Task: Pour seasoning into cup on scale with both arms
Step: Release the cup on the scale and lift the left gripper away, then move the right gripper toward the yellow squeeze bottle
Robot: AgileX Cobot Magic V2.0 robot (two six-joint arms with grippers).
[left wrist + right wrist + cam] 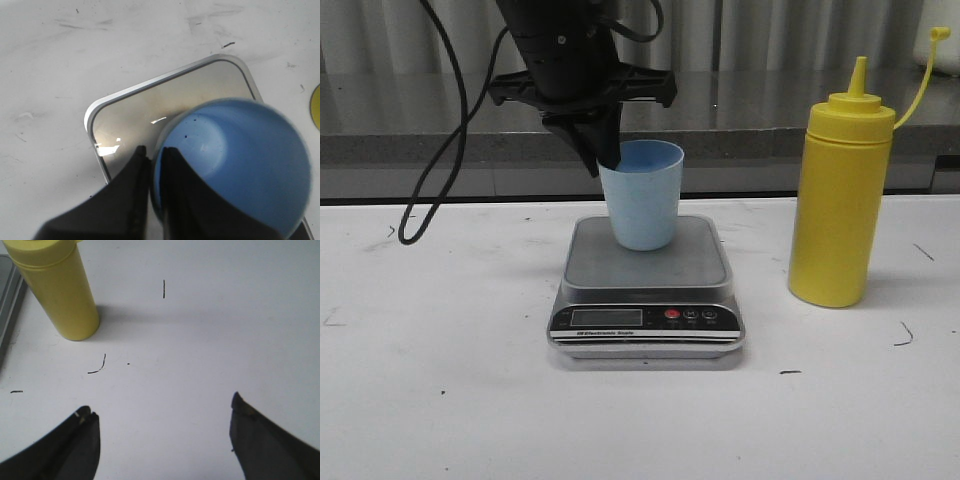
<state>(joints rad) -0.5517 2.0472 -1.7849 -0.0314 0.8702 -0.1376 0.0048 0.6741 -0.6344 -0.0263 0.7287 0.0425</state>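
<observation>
The worktop is white and flat, with small dark scuffs and pen marks here and there. Behind its far edge runs a grey ledge, and above that a pale wall with ribs going up and down.

The scale sits in the middle of the worktop, its black panel with a screen and a red button facing the near edge. The blue cup stands upright on the silver plate, toward the far side of it. The cup looks empty inside in the left wrist view.

The yellow bottle stands upright on the worktop to the right of the scale, apart from it and nearer the right edge. Its pointed tip is up, and a thin strap curls from it to a small cap hanging off to the side.

The left arm reaches down from above, over the far side of the scale, with a black cable hanging to its left. The left hand points down at the cup's left rim. One finger is inside the cup and the other is outside, so the hand is pinching the cup wall.

The right hand hangs over bare worktop near the right side, well apart from the bottle. Its two fingers are spread wide and grasp nothing.
</observation>
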